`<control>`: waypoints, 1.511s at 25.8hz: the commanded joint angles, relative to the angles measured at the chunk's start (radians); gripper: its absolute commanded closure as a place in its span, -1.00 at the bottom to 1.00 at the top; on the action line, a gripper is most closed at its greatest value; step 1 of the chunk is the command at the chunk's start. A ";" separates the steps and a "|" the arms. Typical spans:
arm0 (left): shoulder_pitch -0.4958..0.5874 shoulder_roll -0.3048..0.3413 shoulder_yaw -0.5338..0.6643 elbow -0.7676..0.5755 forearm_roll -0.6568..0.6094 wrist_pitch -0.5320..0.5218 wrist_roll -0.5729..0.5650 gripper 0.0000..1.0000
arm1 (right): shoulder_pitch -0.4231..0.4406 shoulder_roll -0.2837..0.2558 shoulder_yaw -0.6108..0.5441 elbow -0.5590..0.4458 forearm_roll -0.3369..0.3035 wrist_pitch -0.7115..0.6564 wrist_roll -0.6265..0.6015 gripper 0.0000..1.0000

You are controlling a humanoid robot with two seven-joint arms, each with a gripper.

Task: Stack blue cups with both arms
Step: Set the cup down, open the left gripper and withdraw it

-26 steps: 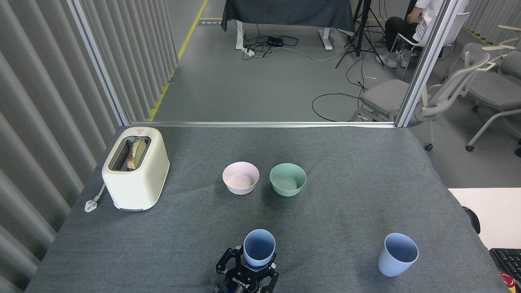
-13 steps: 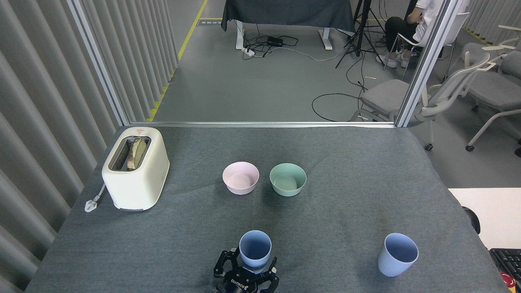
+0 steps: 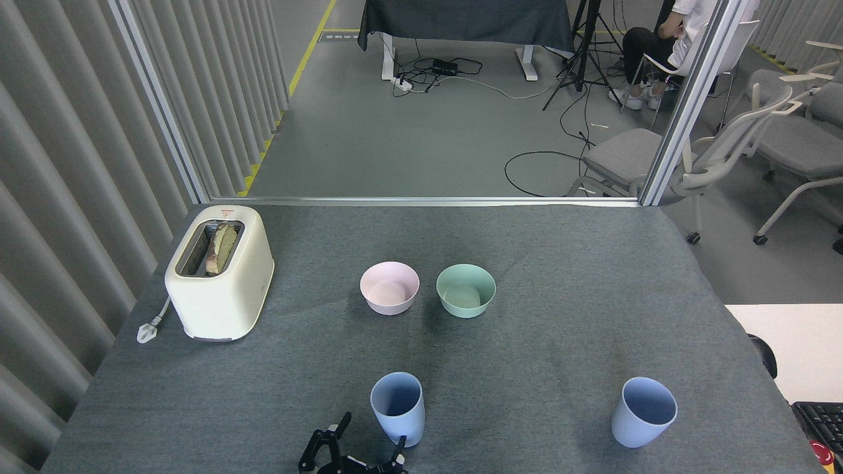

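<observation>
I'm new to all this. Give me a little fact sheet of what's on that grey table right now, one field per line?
surface: grey cloth-covered table
left blue cup: upright, near front edge, nothing holding it
right blue cup: upright, front right, standing alone
cups stacked: no, they stand well apart
pincer: black, at bottom edge, fingers spread, just left of the left blue cup
other pincer: not in view
pink bowl: centre, empty
green bowl: beside the pink bowl, to its right
toaster: cream, far left, bread in slot

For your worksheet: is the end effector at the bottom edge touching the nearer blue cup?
Cannot tell. In the head view the left end effector is open, and one fingertip overlaps the cup's base without showing contact or gap.
</observation>
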 commanded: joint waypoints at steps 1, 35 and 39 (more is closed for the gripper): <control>0.082 0.024 0.037 -0.089 0.000 -0.001 -0.001 -1.00 | 0.000 0.000 0.000 0.000 0.000 0.000 0.000 -1.00; 0.442 0.103 0.310 -0.403 0.219 -0.107 0.011 -1.00 | -0.364 -0.113 -0.034 0.241 0.005 0.001 0.160 -1.00; 0.442 0.103 0.310 -0.403 0.219 -0.107 0.011 -1.00 | -0.400 -0.129 0.003 0.267 0.011 0.000 0.160 -1.00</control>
